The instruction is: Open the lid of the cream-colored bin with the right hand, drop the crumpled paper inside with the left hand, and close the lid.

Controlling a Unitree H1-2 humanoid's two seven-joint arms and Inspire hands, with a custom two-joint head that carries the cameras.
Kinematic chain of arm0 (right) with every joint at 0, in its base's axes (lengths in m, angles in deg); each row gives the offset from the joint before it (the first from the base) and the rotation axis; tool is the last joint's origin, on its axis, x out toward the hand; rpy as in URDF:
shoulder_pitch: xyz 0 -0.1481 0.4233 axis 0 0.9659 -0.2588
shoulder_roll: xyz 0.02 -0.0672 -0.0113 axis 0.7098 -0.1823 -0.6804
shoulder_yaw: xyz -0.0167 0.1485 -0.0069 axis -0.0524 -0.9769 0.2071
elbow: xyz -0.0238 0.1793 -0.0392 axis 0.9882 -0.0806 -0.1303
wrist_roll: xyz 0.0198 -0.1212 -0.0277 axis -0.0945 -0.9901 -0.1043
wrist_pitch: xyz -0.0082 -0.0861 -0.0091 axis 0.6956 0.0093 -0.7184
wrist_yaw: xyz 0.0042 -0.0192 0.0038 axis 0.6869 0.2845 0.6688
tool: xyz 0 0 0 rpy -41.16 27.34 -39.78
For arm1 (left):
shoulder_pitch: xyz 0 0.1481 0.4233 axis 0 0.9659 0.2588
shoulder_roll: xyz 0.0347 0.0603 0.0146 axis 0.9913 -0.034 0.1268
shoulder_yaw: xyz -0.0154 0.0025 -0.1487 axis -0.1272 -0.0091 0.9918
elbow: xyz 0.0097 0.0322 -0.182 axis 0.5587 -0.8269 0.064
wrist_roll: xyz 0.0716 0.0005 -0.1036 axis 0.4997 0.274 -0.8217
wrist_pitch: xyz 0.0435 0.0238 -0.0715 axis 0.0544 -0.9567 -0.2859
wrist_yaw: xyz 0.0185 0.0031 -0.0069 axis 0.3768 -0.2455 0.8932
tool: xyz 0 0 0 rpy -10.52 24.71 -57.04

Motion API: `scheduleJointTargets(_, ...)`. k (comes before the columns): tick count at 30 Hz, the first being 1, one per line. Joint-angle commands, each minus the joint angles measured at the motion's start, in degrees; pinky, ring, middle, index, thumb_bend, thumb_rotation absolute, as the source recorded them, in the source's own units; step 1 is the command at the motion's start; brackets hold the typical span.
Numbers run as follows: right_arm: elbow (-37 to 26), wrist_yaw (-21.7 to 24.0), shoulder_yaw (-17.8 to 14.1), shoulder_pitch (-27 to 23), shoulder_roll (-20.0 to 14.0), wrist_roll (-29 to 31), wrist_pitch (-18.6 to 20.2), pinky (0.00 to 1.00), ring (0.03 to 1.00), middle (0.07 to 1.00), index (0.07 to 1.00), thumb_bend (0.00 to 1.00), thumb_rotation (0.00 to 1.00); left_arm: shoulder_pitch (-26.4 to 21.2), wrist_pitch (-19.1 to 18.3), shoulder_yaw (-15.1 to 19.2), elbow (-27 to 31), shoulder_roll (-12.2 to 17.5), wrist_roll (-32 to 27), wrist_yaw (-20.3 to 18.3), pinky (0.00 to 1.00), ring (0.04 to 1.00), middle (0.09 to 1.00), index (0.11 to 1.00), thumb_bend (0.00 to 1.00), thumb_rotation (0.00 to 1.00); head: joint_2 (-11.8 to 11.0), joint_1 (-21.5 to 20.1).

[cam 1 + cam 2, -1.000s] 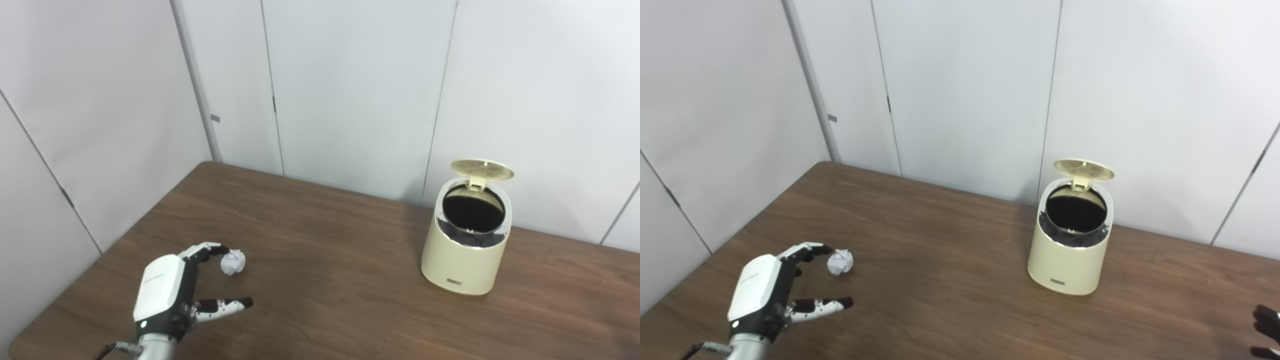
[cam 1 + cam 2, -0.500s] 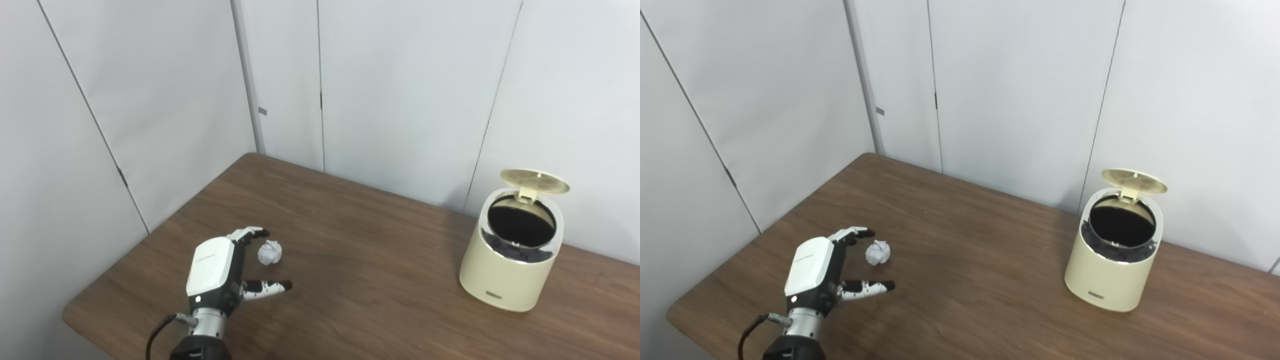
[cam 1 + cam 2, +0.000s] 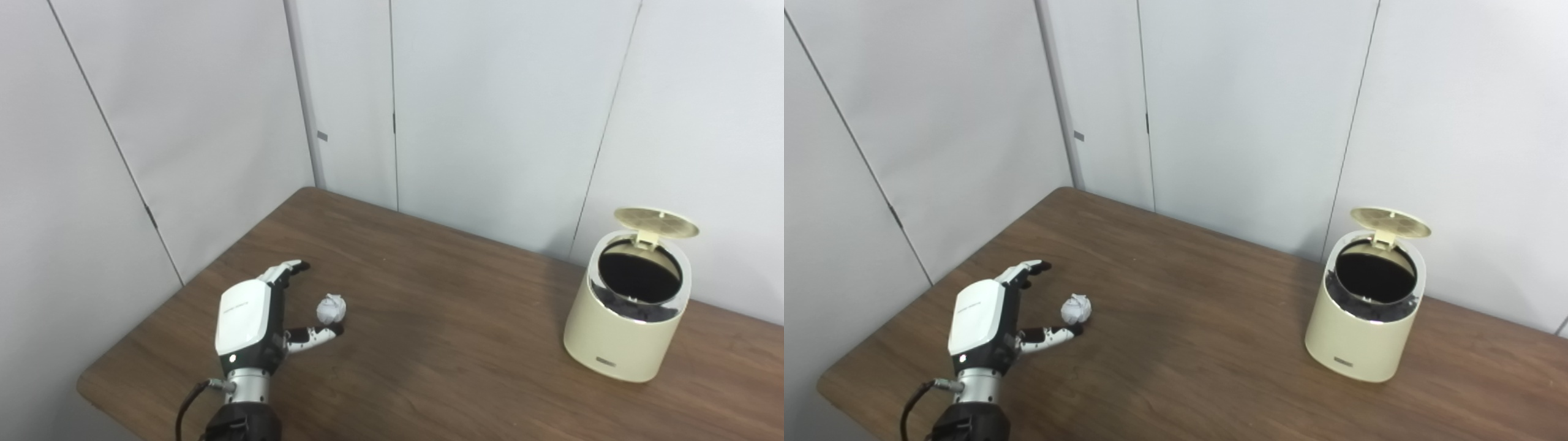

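Brown wood is what you see first in the left eye view: a long table with grey wall panels close behind it. Your left hand sits near the table's left corner, not far from the front edge. Its fingers are spread wide and hold nothing. The crumpled paper ball lies on the wood between the fingers and the thumb. The thumb tip is just beside the ball; you cannot tell if it touches. Lots of bare wood lies between the ball and the cream-colored bin. The bin stands far to the right, near the back edge by the wall. Its lid stands up and the dark hole shows.

Now the right eye view. You see the same hand, spread apart, with the paper ball just past the thumb. The bin stands well apart on the right, lid up. Your right hand is out of sight in both views.
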Motion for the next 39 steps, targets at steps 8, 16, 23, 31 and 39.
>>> scheduleJointTargets(8,-2.0,-0.1,-0.6,-1.3,-0.6,0.5,-1.2,0.51,0.715,0.756,0.738,0.99,0.85,-3.1,-4.8,-1.2,-2.4,3.6,0.0,-4.2,0.56,0.703,0.762,0.72,1.0,0.22,-0.3,-0.3)
scheduleJointTargets(16,-2.1,-0.2,-0.6,-1.2,-0.4,0.6,-1.2,0.5,0.709,0.752,0.733,1.0,0.85,-4.8,-6.5,-1.7,-5.1,3.6,-4.9,-5.8,0.57,0.706,0.763,0.708,1.0,0.22,-0.5,-0.6)
scheduleJointTargets(23,-2.7,0.0,-0.5,-1.0,-0.2,0.7,-0.9,0.48,0.698,0.748,0.731,1.0,0.85,-5.4,-8.0,-3.5,-5.7,4.1,-6.6,-7.3,0.58,0.703,0.752,0.718,1.0,0.22,-0.5,-1.0)
scheduleJointTargets(31,-3.5,-0.3,-0.6,-0.7,0.1,0.0,0.0,0.46,0.686,0.738,0.719,1.0,0.86,-5.4,-11.2,-5.1,-3.9,4.8,-9.2,-11.5,0.62,0.726,0.766,0.753,1.0,0.23,-0.4,-1.5)
scheduleJointTargets(39,-4.4,-0.4,-0.6,-0.4,0.0,-0.8,0.9,0.45,0.681,0.736,0.72,1.0,0.88,-6.1,-13.4,-5.8,-4.3,4.6,-10.7,-13.0,0.65,0.744,0.771,0.766,1.0,0.24,-0.4,-1.7)
